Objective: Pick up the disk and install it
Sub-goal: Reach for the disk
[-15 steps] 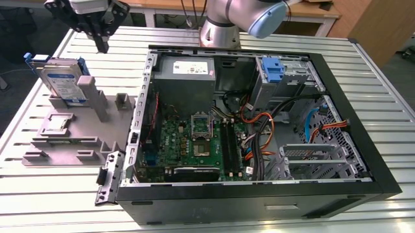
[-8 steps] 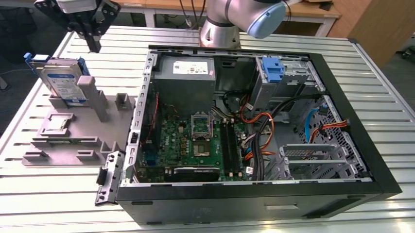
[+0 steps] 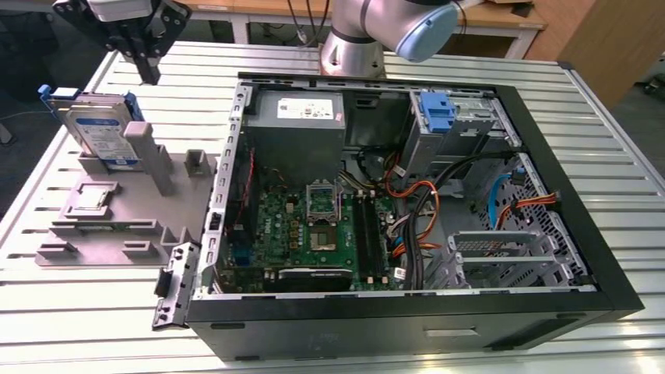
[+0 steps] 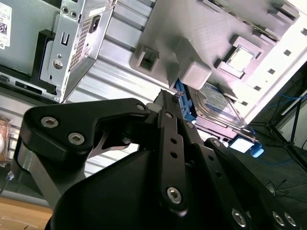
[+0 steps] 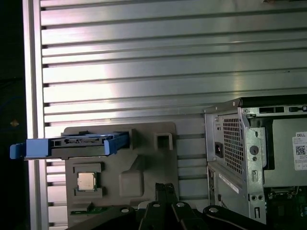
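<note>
In the exterior view, on the slatted metal desk (image 3: pixel 613 140): an open computer case (image 3: pixel 364 331) with a motherboard, a grey power supply (image 3: pixel 299 115), bundles of cables and a bare blue bracket (image 3: pixel 438 113) inside. To the exterior view's left of the case, a grey holder (image 3: pixel 114 218), with the disk (image 3: pixel 99 132) upright on its edge in a slot. Above the disk and well apart from it, the hand (image 3: pixel 146 72), clenched on nothing, partly cut off by the frame edge, as also the robot arm (image 3: pixel 379 31). In the second wrist view, very close, the black hand (image 4: pixel 165 96) with fingers pressed together; beyond the tips, the disk (image 4: pixel 216 103) in the holder (image 4: pixel 201 28), half hidden behind a grey post; further off, the metal rear of the case (image 4: pixel 76 43). In the first wrist view, looking down on the thin edge of the disk (image 5: pixel 72 143) with its blue rails, seated in the holder (image 5: pixel 144 158) near a small square chip (image 5: pixel 86 181). Closed tips of the hand (image 5: pixel 165 188) off to the side of the disk, not touching it; a corner of the case (image 5: pixel 240 153) beside the holder.
</note>
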Controlling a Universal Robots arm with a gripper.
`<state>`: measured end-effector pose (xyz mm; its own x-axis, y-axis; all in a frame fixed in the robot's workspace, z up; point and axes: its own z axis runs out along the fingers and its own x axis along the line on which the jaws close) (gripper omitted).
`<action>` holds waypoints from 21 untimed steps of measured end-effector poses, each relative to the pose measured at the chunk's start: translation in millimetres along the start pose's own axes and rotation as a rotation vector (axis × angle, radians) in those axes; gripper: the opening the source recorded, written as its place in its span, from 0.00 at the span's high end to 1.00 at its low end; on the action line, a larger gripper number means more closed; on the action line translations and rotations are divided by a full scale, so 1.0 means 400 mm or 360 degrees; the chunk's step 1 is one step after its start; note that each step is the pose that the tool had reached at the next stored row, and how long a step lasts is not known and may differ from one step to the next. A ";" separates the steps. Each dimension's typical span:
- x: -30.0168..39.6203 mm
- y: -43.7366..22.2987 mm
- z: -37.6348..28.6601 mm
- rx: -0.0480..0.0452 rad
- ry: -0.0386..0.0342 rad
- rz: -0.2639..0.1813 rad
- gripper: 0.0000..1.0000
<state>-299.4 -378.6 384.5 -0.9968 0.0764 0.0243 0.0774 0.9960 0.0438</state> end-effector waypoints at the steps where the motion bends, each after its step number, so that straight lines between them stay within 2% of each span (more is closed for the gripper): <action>1: 0.000 0.000 0.000 0.0000 0.0000 0.0000 0.90; 21: 0.016 -0.001 0.004 0.0000 0.0000 0.0000 0.90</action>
<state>-305.8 -378.6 383.1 -0.9968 0.0763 0.0243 0.0774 0.9960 0.0439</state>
